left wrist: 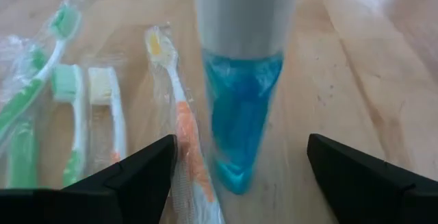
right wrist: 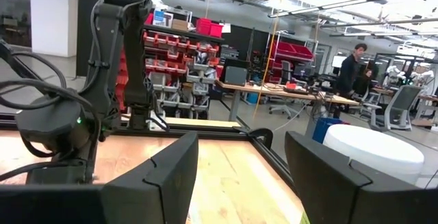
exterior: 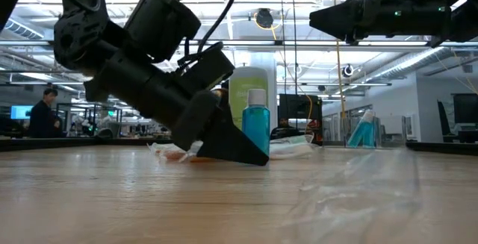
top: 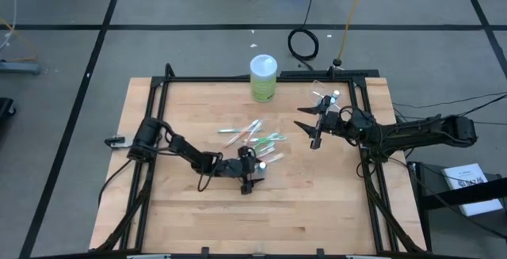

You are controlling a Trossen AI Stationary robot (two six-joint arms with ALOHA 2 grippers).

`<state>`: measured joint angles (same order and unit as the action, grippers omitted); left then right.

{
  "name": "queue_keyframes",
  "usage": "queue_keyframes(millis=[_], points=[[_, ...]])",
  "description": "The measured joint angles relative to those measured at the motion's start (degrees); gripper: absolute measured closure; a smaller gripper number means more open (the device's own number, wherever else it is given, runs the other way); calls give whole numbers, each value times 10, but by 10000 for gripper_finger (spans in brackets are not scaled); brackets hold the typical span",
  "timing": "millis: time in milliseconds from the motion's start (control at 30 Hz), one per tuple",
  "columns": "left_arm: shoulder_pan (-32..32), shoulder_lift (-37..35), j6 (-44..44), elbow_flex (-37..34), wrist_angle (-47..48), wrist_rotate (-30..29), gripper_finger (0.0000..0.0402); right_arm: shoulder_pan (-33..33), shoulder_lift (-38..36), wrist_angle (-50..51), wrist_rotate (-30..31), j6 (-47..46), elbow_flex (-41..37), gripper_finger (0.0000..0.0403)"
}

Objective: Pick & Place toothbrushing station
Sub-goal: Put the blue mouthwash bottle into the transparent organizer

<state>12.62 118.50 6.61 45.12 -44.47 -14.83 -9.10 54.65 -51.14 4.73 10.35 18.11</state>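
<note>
Left gripper (left wrist: 239, 176) sits wide open, empty, straddling the tiny upright teal white-capped tube (left wrist: 241, 125) beside the wrapped toothbrushes (left wrist: 179, 114) mid-table; looks light and tippy, so I'd pinch its body low.

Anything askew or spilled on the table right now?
No spill or damage shows. The wrapped toothbrushes lie loosely fanned mid-table, not in the clear cup. A teal tube stands upright between the open fingers of the left gripper.
</note>
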Motion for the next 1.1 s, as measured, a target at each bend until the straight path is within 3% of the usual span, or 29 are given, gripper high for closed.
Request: queue_keyframes(millis=[467, 833, 1100], points=[[-6, 11, -2, 0, -26, 15, 72, 0, 0, 0, 0, 0, 0, 193], [-5, 11, -2, 0, -26, 23, 194, 0, 0, 0, 0, 0, 0, 193], [-6, 11, -2, 0, -28, 20, 238, 0, 0, 0, 0, -1, 0, 193]])
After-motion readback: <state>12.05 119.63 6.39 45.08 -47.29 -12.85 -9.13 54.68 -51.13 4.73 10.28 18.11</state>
